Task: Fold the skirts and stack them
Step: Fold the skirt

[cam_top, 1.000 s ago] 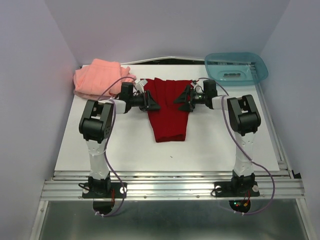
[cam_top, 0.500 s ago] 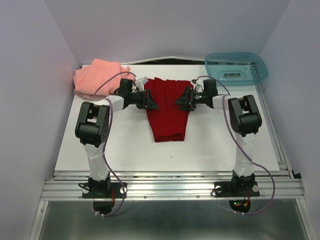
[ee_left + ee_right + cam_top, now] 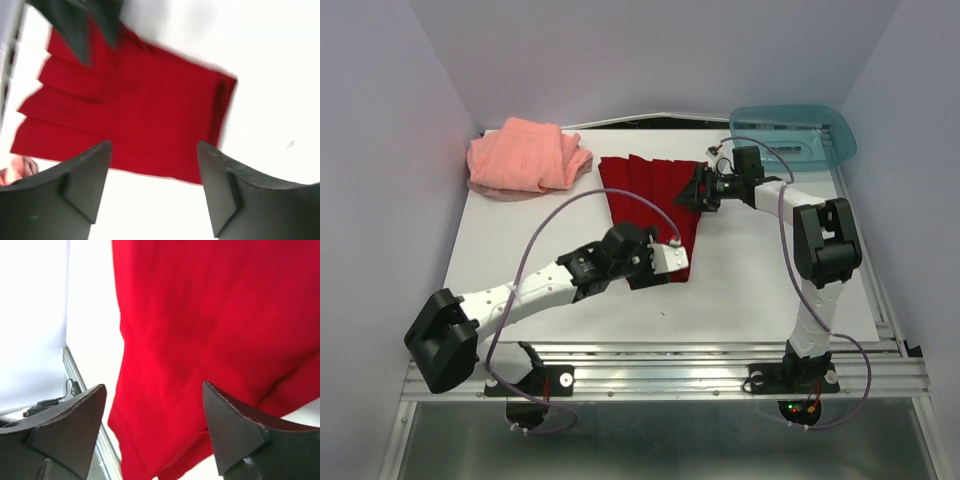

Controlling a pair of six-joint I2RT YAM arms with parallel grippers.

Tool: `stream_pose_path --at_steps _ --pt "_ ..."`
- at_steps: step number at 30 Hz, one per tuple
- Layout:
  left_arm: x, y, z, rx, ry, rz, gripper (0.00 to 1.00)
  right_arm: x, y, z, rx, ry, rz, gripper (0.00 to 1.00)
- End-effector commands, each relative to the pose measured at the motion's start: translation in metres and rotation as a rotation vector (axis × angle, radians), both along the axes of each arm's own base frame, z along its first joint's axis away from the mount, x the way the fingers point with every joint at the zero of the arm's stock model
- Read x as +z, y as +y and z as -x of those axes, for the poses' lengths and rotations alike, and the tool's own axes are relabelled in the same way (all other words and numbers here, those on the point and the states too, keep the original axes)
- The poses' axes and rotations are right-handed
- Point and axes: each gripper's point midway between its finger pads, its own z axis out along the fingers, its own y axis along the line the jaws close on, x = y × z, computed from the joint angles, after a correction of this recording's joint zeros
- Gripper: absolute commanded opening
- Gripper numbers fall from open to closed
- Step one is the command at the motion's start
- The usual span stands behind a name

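- Pink skirt [image 3: 525, 158] is sitting folded at the far-left corner of the surface [image 3: 760, 290], well apart from both arms. Its right edge is coming close to the red skirt [image 3: 642, 195]; I cannot tell whether they are touching. I judge it soft, light and floppy, and it is already folded.
- Left end effector [image 3: 155, 187] is hanging over the near, narrow end of the red skirt. Its jaws are standing wide and gripping nothing. Cloth is showing between the fingers [image 3: 82, 182] in the wrist view, not pinched.
- Red skirt is lying flat mid-surface, with the pleated wide end toward the far side and the narrow end toward the arms. The fabric is looking thin and probably limp, and the pleats are likely to fan out if it is lifted by one point. Best hold, in my judgement, is two corners of one end together, pinched at the hem.
- Right end effector [image 3: 155, 432] is hovering at the far-right corner of the red skirt, jaws likewise wide, holding nothing.
- Teal tray [image 3: 790, 135] is sitting at the far-right corner, near the right wrist. It is worth watching on any outward swing.
- Room: bare surface is lying open to the right of the red skirt and nearer the arms. Walls [image 3: 380, 150] are closing in on the left, far and right sides. A metal rail [image 3: 660, 365] is running along the near edge.
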Motion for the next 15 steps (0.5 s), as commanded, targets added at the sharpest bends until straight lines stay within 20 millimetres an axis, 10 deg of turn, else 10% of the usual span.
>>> stream_pose_path --at_steps 1,6,15 --pt "-0.042 0.016 0.008 0.01 -0.135 -0.244 0.82 0.048 0.019 0.016 0.089 -0.118 0.004 0.77" --pt "-0.054 0.0 0.011 0.017 -0.159 -0.243 0.82 0.031 0.036 0.043 0.146 -0.066 0.006 0.67" --pt "-0.106 -0.026 0.028 -0.042 -0.116 -0.288 0.82 -0.073 0.03 0.057 0.162 0.064 0.136 0.49"
